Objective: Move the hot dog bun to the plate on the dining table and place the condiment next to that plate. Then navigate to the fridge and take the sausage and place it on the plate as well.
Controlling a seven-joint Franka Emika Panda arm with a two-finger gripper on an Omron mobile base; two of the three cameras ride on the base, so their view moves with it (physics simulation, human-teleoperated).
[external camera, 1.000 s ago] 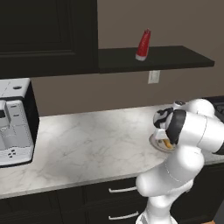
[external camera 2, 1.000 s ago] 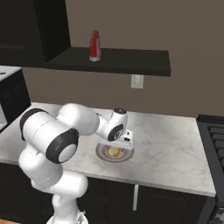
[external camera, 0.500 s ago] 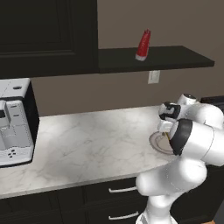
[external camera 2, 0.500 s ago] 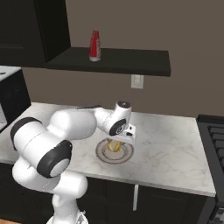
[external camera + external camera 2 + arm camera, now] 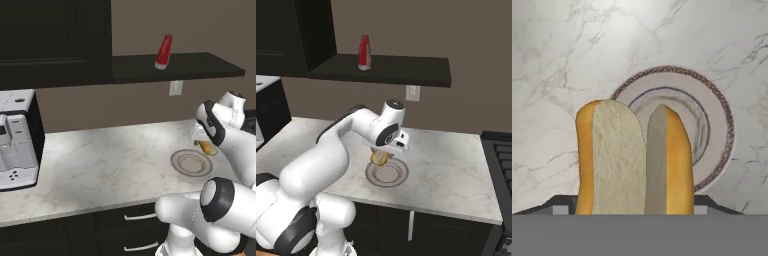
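My gripper (image 5: pixel 384 151) is shut on the hot dog bun (image 5: pixel 379 158), a tan-yellow split bun held upright a little above a brown-rimmed beige-grey plate (image 5: pixel 400 175). In the hand view the bun (image 5: pixel 632 160) stands between the fingertips (image 5: pixel 562 205), with that plate (image 5: pixel 722 117) below it. From the left base view the bun (image 5: pixel 206 148) hangs just right of the beige plate (image 5: pixel 176 161). The condiment (image 5: pixel 163 51), a red squeeze bottle, stands on the dark wall shelf (image 5: pixel 406 70). The task's plate, the dining table, the fridge and the sausage are out of view.
The marble wall counter (image 5: pixel 100 160) runs left to a coffee machine (image 5: pixel 15 140). Black cabinets (image 5: pixel 55 40) hang above it at the left. A wall outlet (image 5: pixel 175 87) sits under the shelf. A dark stove (image 5: pixel 502 160) borders the counter on the right.
The gripper closed on the bun on the beige plate and has lifted it clear. The arm has swung as it rose. The red bottle has not moved.
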